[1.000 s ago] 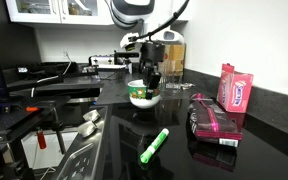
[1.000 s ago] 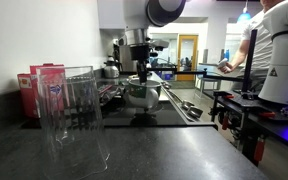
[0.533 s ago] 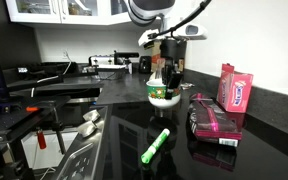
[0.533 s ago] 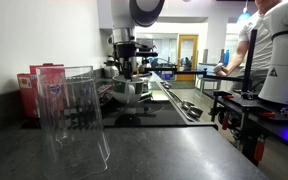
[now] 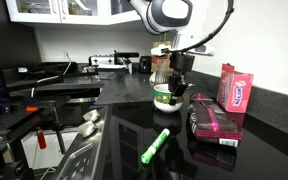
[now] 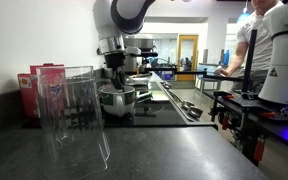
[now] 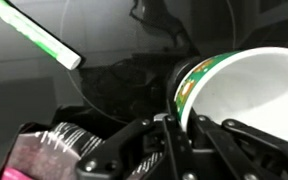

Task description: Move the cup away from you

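Observation:
The cup [image 5: 167, 98] is short and white with a green patterned band. My gripper [image 5: 174, 88] is shut on its rim and holds it just above the black counter [image 5: 124, 135]. In an exterior view the cup [image 6: 116, 98] hangs under the gripper [image 6: 116, 88], behind a clear glass. In the wrist view the cup [image 7: 246, 92] fills the right side, its wall pinched between the fingers [image 7: 181, 128].
A green marker [image 5: 154, 145] lies on the counter in front of the cup. A pink box [image 5: 235, 88] and a dark pink packet [image 5: 214, 122] sit beside it. A tall clear glass [image 6: 75, 120] stands close to the camera. A red box [image 6: 42, 88] stands behind it.
The gripper has carried the cup sideways across the counter, toward the pink box in one exterior view. The cup stays in the jaws.

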Controlling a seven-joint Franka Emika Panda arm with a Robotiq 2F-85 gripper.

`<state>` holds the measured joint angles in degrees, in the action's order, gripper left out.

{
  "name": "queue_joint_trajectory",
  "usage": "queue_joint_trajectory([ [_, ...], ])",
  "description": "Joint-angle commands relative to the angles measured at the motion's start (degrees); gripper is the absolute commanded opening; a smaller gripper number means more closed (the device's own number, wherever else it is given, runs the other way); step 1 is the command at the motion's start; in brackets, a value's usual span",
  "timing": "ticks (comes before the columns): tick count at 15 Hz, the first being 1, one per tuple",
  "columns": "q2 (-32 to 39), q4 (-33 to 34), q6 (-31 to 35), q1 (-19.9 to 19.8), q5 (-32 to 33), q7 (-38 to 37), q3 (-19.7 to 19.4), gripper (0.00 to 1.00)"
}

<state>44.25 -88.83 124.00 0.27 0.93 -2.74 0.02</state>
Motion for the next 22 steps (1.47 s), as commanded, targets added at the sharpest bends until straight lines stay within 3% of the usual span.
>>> queue_joint_trajectory([
  [1, 2.6, 5.5, -5.5, 0.1, -1.2, -1.1, -0.1, 0.03],
  [2, 2.8, 5.9, -5.4, 0.2, -0.8, -0.7, -0.2, 0.35],
  [3, 2.5, 5.7, -4.8, 0.1, -0.4, 0.5, -0.1, 0.36],
  [8, -4.2, 0.2, 0.6, -0.9, 0.4, 9.6, 1.9, 0.72],
  [11, -10.8, -3.6, 0.6, 0.8, 4.3, 10.6, 0.2, 0.95],
  [12, -13.4, -5.6, 2.1, 1.4, 6.4, 9.6, -0.6, 1.0],
  [17, -28.3, -18.1, 6.3, 2.0, 14.2, 5.5, -1.7, 1.0],
  [22, -39.3, -29.2, 10.3, 0.9, 16.0, 2.9, -1.1, 1.0],
])
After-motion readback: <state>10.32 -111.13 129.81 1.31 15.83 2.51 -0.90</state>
